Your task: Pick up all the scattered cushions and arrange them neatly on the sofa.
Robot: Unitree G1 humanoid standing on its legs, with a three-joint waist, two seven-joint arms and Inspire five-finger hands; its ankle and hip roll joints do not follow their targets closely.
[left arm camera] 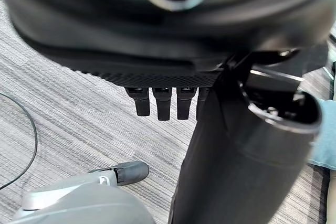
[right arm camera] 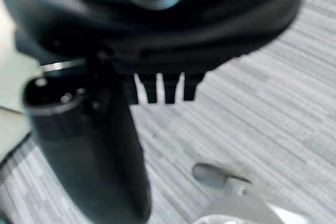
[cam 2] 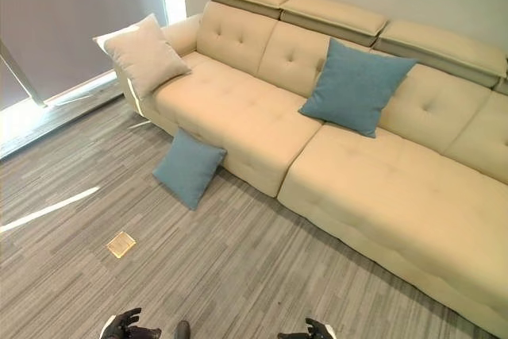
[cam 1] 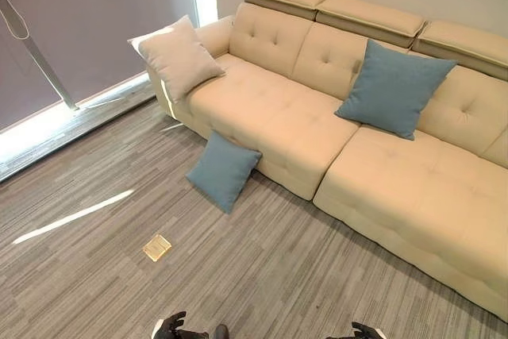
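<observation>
Left eye view is showing you one blue cushion point(cam 1: 223, 170) off the sofa point(cam 1: 278, 117): it is standing on one edge on the grey floor point(cam 1: 262, 275), leaning against the front of the sofa base. Two others are already sitting on the sofa, a beige cushion point(cam 1: 178, 57) propped at the armrest end and a second blue cushion point(cam 1: 393, 87) resting against the backrest.

Your left hand point(cam 1: 171, 327) and right hand point(cam 1: 365, 331) are both hanging low at the near edge of the picture, well apart from the floor cushion. In the wrist views the fingers point(left arm camera: 157, 102) of each hand are hanging straight and relaxed, holding nothing.

You are looking at a cushion that lies ahead of you, between the two hands' lines and closer to the left one. So the left hand is probably the nearer, though you are likely needing to step forward first. Its sides are running up and down, with the top edge tipped onto the sofa front.
</observation>
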